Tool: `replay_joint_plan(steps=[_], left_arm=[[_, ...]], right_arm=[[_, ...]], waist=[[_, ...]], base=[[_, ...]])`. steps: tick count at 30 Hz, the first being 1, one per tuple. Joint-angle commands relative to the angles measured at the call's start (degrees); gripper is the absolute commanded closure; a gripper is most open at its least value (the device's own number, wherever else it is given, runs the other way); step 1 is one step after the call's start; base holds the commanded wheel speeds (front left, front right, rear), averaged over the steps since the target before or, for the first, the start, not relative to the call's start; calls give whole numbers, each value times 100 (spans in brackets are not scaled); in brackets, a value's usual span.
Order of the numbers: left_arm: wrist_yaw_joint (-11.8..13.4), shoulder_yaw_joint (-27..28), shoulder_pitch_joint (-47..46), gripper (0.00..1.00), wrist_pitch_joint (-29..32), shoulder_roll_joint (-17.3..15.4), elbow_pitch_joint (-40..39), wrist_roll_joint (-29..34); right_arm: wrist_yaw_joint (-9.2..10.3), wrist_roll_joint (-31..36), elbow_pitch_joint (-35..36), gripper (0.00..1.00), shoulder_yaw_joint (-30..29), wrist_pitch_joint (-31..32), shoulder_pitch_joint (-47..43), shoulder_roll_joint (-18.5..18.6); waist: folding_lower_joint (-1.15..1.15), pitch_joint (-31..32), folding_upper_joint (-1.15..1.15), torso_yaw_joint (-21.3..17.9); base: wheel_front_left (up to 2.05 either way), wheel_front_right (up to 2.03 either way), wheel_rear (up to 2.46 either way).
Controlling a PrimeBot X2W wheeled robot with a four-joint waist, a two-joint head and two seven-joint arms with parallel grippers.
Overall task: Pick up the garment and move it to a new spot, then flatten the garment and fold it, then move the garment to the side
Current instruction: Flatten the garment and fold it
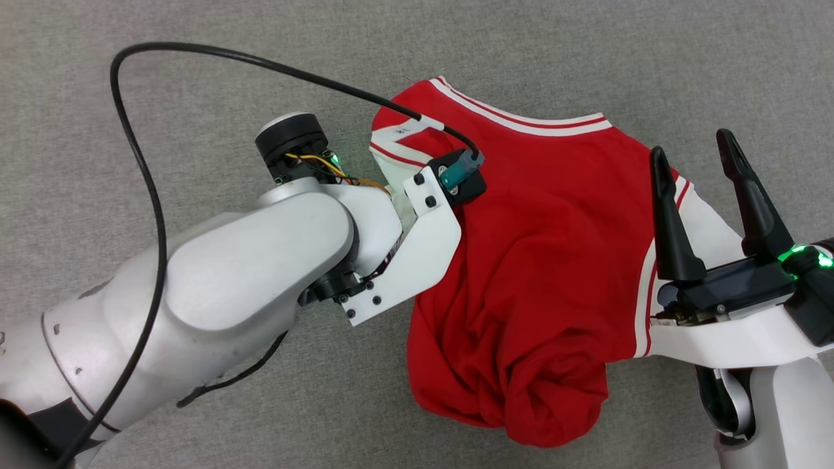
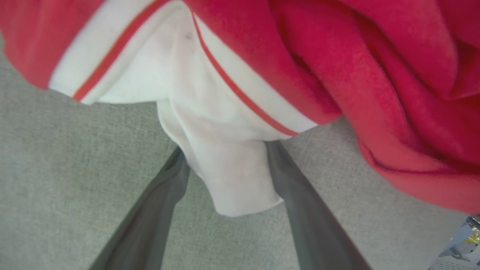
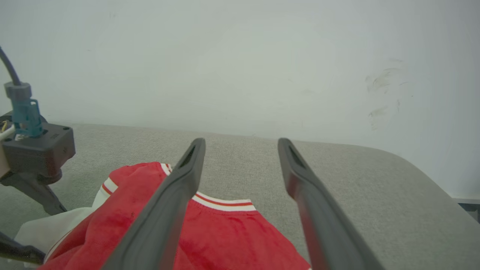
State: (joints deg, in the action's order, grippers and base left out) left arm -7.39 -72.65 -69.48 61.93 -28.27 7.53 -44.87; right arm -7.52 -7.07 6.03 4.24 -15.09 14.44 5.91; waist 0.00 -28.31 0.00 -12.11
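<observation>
The garment [image 1: 541, 260] is a red shirt with white sleeves and striped trim, lying bunched on a grey fabric surface. My left arm reaches over its left side, and the wrist bracket [image 1: 423, 247] hides the fingers in the head view. In the left wrist view my left gripper [image 2: 225, 153] is open, its two dark fingers standing on either side of a folded white sleeve [image 2: 232, 168]. My right gripper [image 1: 692, 146] is open above the garment's right sleeve with nothing between its fingers. In the right wrist view the right gripper [image 3: 242, 144] points over the garment's collar [image 3: 225, 202].
The grey fabric surface [image 1: 195, 98] extends around the garment on all sides. A black cable [image 1: 176, 45] loops from my left arm to its wrist camera. A white wall [image 3: 240, 56] rises behind the surface, whose rounded edge [image 3: 431, 180] curves off to the right.
</observation>
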Motion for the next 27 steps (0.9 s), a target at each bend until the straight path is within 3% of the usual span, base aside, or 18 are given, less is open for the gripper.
replay_joint_plan(steps=[1, 2, 12, 22, 27], left_arm=[[0, -146, 323, 71, 63, -90, 80, 11], [0, -152, 354, 100, 33, -101, 76, -1], [8, -76, 110, 100, -1133, -295, -3, 120], [8, -78, 552, 100, -2047, -1496, 364, -79], [8, -73, 1067, 100, -2304, -1918, 765, -449]], right_arm=[[6, 12, -21, 0, 6, -10, 84, -32], [6, 19, -30, 0, 9, -11, 99, -36], [6, 79, -169, 0, -146, -10, -133, 60], [6, 106, -234, 0, -230, -10, -458, 143], [6, 104, -275, 0, -247, -10, -551, 168]], waist=[[0, -35, 0, -29], [0, -37, 0, -30], [0, 568, 0, 377], [0, 1109, 0, 905], [0, 1220, 0, 1009]], base=[[0, 0, 0], [0, 0, 0], [0, 0, 0], [0, 0, 0], [0, 0, 0]])
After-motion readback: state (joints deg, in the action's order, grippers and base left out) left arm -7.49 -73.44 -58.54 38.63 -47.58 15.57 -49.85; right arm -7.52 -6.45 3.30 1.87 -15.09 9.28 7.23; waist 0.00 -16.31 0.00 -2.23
